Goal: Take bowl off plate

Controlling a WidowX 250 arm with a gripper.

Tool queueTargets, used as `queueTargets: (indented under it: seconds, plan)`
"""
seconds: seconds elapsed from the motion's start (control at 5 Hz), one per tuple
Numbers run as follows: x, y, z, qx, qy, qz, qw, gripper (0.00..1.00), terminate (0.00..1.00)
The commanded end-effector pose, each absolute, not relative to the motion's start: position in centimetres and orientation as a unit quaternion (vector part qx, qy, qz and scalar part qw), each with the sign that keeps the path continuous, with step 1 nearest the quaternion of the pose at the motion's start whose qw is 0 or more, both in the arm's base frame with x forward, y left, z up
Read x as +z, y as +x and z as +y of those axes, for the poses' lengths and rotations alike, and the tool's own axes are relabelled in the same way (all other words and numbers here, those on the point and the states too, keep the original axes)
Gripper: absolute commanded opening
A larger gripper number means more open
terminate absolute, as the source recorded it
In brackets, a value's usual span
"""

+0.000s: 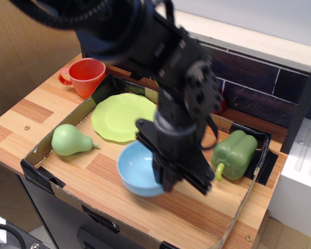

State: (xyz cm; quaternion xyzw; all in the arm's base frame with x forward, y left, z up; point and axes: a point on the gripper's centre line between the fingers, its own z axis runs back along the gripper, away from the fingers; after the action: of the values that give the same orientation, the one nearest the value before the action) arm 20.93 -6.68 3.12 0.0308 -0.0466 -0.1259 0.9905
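Note:
The light sky-blue bowl (137,168) is in front of the lime-green plate (122,116), off it, near the front middle of the wooden tray. My gripper (163,179) is shut on the bowl's right rim and holds it; I cannot tell whether the bowl touches the wood. The plate lies bare at the back left of the tray. The arm is motion-blurred and covers the back middle of the tray.
A red-orange handled cup (86,75) stands outside the tray at the back left. A green pear (70,140) lies at the tray's left side. A green pepper (233,154) sits at the right. A dark brick wall (259,83) rises behind.

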Motion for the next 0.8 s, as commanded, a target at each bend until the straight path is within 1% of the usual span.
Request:
queueTargets:
  seconds: [0.0,0.2,0.4,0.6]
  plan:
    - [3.7,19.8,-7.6,-0.127,0.034,-0.043,0.99,1.0,0.0]
    - [4.0,20.3,-7.2,-0.103,0.01,-0.043,0.994,1.0,0.0]
    - [5.2,20.7,-6.9,-0.091,0.004,-0.053,0.994,1.0,0.0]
    - [7.2,21.6,-6.2,-0.059,0.003,-0.068,0.996,1.0,0.0]
